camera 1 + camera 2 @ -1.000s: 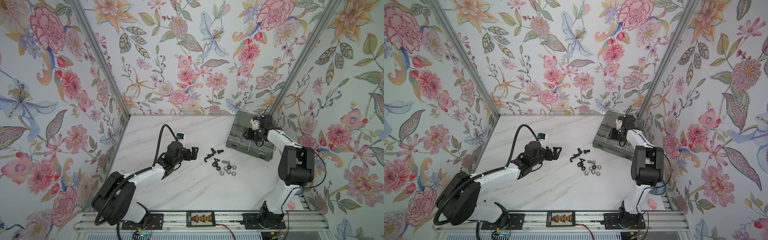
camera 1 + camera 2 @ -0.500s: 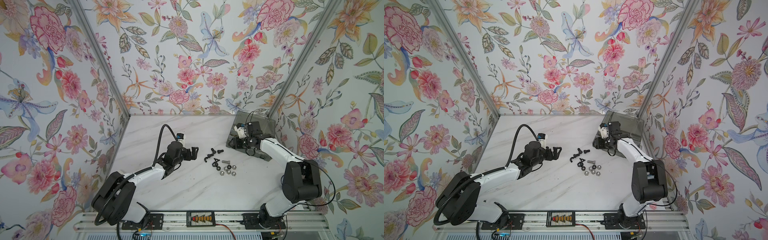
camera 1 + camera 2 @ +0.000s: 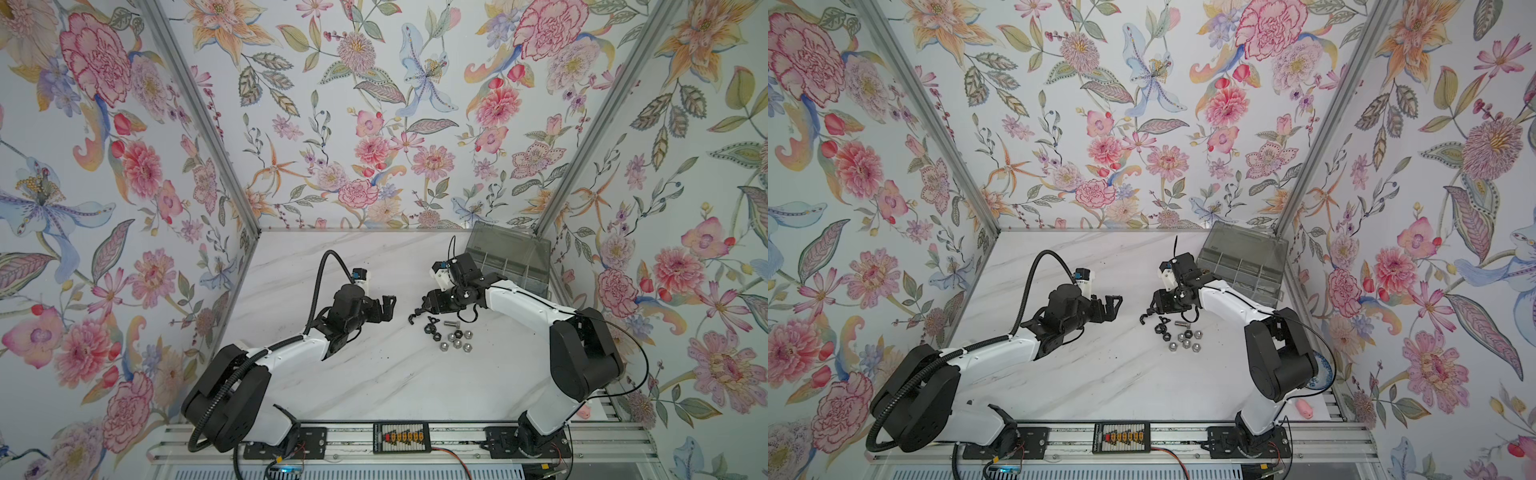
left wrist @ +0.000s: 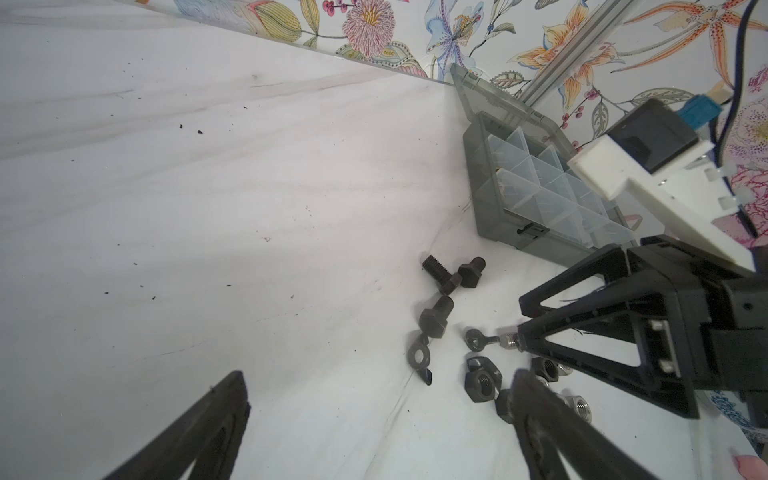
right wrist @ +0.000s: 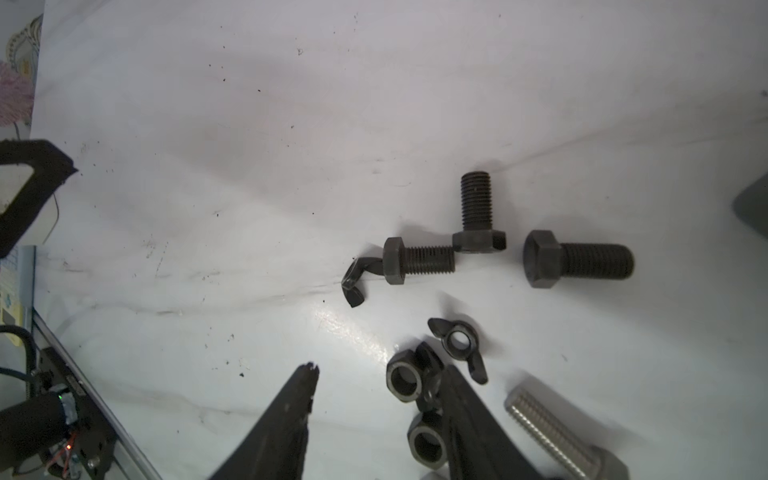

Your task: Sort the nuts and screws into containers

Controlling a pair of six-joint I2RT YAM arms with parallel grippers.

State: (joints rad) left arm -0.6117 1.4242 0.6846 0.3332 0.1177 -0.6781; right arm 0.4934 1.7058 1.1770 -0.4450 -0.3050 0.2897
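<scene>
The screws and nuts lie in a loose pile mid-table. Three black bolts (image 5: 417, 259) and two black wing nuts (image 5: 459, 343) lie on the pile's far side. A silver bolt (image 5: 552, 432) and several silver nuts (image 3: 455, 338) lie on its near side. My right gripper (image 5: 380, 374) hangs open low over the pile's left end. Two black hex nuts (image 5: 403, 380) sit just inside one of its fingers. My left gripper (image 4: 378, 378) stands open and empty left of the pile, apart from it. The smoky-grey organiser box (image 3: 511, 266), holding the containers, stands lid-up in the back right corner.
A blue-and-white bowl (image 3: 1323, 370) shows partly behind the right arm's base link at the right edge. A small pink thing (image 3: 1305, 409) lies near the front right corner. Floral walls enclose three sides, and a metal rail (image 3: 399, 436) runs along the front.
My right gripper has swung from over the organiser box down and left to the pile, and its jaws have widened. The left arm has not moved.
</scene>
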